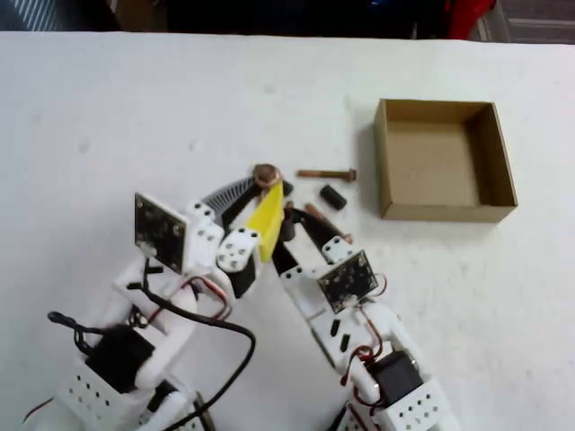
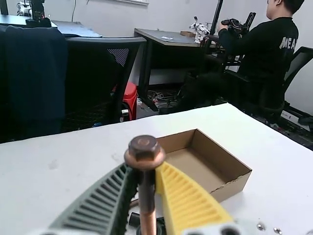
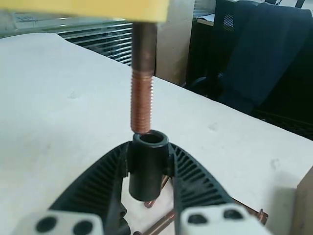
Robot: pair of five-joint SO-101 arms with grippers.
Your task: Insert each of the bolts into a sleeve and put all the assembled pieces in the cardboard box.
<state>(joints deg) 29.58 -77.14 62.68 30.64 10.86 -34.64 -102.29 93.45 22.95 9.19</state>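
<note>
Copper bolt (image 3: 142,88) stands upright, clenched by the left gripper (image 2: 144,171), threaded tip down at the mouth of the sleeve (image 3: 146,174), which the right gripper (image 3: 148,152) grasps.

The table (image 1: 135,117) was big and white. A cardboard box (image 1: 445,213) sat on it with its open side up. Just beside the box lay a bolt (image 1: 325,174) — flat on its side, with its head toward the box. A small black sleeve (image 1: 333,197) lay close by, not touching it. A second bolt (image 1: 316,217) lay near the sleeve — only part of it could be seen.
</note>
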